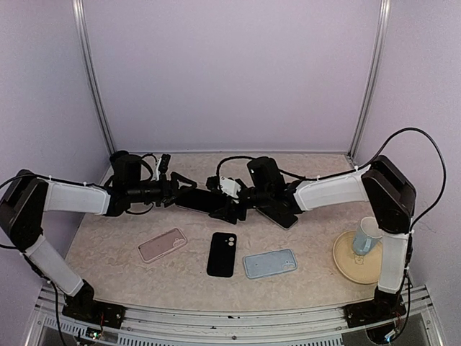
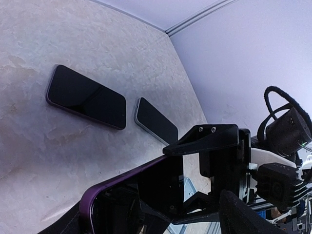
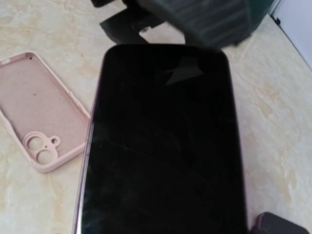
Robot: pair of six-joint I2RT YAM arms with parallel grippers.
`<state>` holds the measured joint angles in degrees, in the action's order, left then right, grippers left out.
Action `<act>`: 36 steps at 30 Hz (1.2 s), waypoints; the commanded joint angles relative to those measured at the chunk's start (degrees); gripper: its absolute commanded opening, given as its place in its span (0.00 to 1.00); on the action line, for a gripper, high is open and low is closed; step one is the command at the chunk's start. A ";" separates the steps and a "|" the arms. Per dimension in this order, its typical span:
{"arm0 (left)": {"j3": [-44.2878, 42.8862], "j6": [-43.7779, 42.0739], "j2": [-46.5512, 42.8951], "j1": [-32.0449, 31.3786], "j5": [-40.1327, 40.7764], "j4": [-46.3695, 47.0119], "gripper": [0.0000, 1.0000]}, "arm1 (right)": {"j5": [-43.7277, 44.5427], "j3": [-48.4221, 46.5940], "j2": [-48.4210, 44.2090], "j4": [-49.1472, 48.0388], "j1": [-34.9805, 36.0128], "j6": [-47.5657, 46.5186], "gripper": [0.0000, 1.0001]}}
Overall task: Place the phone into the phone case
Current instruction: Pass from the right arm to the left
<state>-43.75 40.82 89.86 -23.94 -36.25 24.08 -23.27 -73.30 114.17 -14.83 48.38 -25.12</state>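
We see a phone (image 3: pixel 163 146) with a dark screen filling most of the view. A black part (image 3: pixel 195 19) covers its far end. To its left, a pink case (image 3: pixel 34 107) lies open side up on the beige table (image 3: pixel 273 97).

A pale blue cup (image 1: pixel 366 236) stands upright on a round tan plate (image 1: pixel 348 268) at the right side of the beige marbled tabletop (image 1: pixel 108 277), enclosed by 3 plain lilac walls (image 1: pixel 230 72).

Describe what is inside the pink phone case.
Nothing: the pink phone case lies open side up, showing only its lining and camera cut-out; the phone is not in it. What lies beneath it is covered.
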 commanded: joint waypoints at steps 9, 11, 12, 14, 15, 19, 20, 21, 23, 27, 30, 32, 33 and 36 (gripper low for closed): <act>-0.46 0.93 -2.18 -0.84 -6.56 1.36 0.63 | -1.08 1.39 -4.17 -6.74 1.10 -2.28 0.00; -0.34 1.08 -2.23 -0.84 -6.89 1.50 0.53 | -1.08 1.39 -4.34 -6.79 1.10 -2.48 0.00; -0.37 1.10 -2.24 -0.84 -6.94 1.50 0.49 | -0.96 1.41 -4.31 -6.79 1.10 -2.69 0.00; -0.30 1.22 -2.34 -0.84 -7.11 1.29 0.42 | -0.66 1.46 -4.39 -6.80 1.10 -2.95 0.00; -0.37 1.22 -2.33 -0.84 -7.27 1.17 0.38 | -0.64 1.49 -4.51 -6.82 1.10 -3.10 0.00; -0.46 1.19 -2.24 -0.93 -7.62 0.71 0.21 | -0.56 1.52 -4.58 -6.88 1.10 -3.59 0.00; -0.44 1.19 -2.28 -0.93 -7.64 0.64 0.15 | -0.55 1.57 -4.54 -6.88 1.10 -3.68 0.00; -0.46 1.20 -2.25 -0.91 -7.61 0.62 0.11 | -0.55 1.65 -4.49 -6.88 1.10 -3.77 0.00; -0.49 1.12 -2.38 -0.84 -7.54 0.47 0.01 | -0.50 1.73 -4.63 -6.88 1.10 -4.03 0.00; -0.68 1.25 -2.48 -0.92 -7.37 0.05 0.00 | 0.61 2.33 -5.03 -7.52 1.10 -4.79 0.00; -0.70 1.29 -2.96 -0.85 -6.79 -0.12 0.00 | 2.04 2.49 -5.48 -7.76 1.07 -5.08 0.00; -0.77 1.24 -4.07 -0.84 -5.39 -0.66 0.00 | 2.86 2.42 -5.96 -7.76 1.02 -5.02 0.24; -0.80 1.01 -4.65 -0.72 -4.06 -1.61 0.00 | 3.20 2.40 -6.12 -7.69 1.02 -4.90 0.41; -1.84 -0.57 -7.97 -0.46 3.33 -7.67 0.00 | 3.64 2.01 -6.77 -7.04 0.88 -3.74 0.69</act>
<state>-43.90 43.29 86.94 -24.58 -40.97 22.63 -21.91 -71.20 111.46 -19.68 48.97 -29.78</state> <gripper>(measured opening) 0.061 0.742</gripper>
